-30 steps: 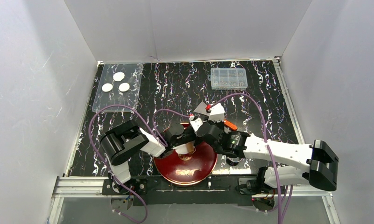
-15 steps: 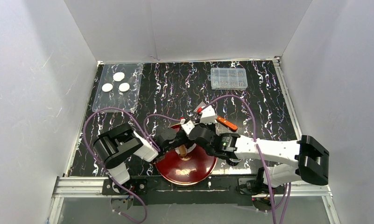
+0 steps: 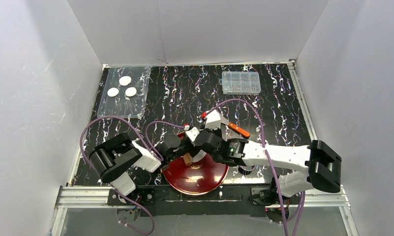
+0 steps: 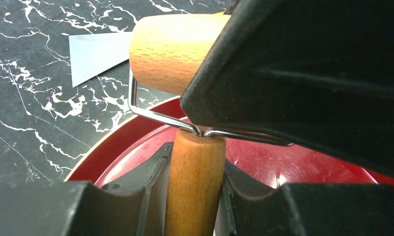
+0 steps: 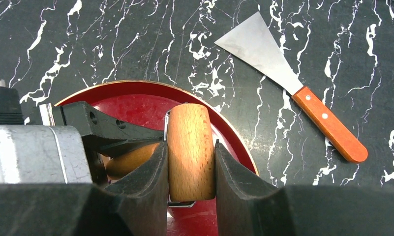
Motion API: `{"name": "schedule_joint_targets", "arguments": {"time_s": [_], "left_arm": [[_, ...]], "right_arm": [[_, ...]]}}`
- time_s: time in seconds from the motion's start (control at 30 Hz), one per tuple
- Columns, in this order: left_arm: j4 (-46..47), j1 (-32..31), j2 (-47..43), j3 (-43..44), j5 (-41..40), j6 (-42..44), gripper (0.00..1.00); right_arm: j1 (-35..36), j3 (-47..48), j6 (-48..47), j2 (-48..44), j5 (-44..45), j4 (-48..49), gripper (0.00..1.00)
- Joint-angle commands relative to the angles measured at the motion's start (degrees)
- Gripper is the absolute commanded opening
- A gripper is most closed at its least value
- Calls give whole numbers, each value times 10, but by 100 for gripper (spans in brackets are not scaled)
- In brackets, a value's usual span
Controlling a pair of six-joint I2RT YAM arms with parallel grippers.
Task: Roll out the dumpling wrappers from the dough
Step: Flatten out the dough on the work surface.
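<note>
Marbled tabletop (image 3: 185,88), red plate (image 3: 209,179) at six o'clock: I have left gripper (image 4: 195,182) clamped on the roller (image 4: 170,54) handle, right gripper (image 5: 191,157) on its drum, presumably for downforce; dough partly visible, dumpling wrappers (image 3: 122,86) at eleven o'clock

Red plate (image 5: 136,105), black white-veined marble table (image 5: 111,39), tan wooden roller (image 5: 191,147), orange-handled scraper (image 5: 295,91), white wrappers (image 3: 125,80).

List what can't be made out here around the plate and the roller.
1. The dough: only partly visible. Top view: the left end effector and right end effector, both gripping the roller, cover the far half of the red plate; their fingers block most of it in the wrist views.
2. Contents of the clear box: too small, top view.
3. Lower end of the handle: cut off by the left wrist view's bottom edge.
</note>
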Motion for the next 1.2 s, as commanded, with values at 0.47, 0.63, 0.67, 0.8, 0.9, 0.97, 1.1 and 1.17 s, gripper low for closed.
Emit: {"name": "schedule_joint_targets", "arguments": {"time_s": [0.47, 0.63, 0.67, 0.8, 0.9, 0.97, 1.1, 1.17], "left_arm": [[-89, -50, 95, 176, 33, 52, 0], [-78, -63, 124, 175, 27, 37, 0], [-77, -64, 131, 177, 24, 34, 0], [-74, -71, 155, 181, 23, 14, 0], [-75, -77, 174, 191, 17, -1, 0], [-74, -81, 186, 200, 10, -13, 0], [-68, -89, 215, 215, -2, -26, 0], [-64, -93, 226, 219, -10, -30, 0]], "right_arm": [[54, 24, -154, -41, -161, -29, 1], [54, -8, -129, -36, -152, 1, 1], [55, -15, -127, -34, -151, 6, 1], [61, -36, -109, -32, -147, 8, 1], [68, -48, -90, -46, -131, -11, 1], [69, -57, -82, -60, -119, -20, 1], [74, -82, -74, -86, -107, -19, 1], [78, -88, -70, -96, -101, -21, 1]]}}
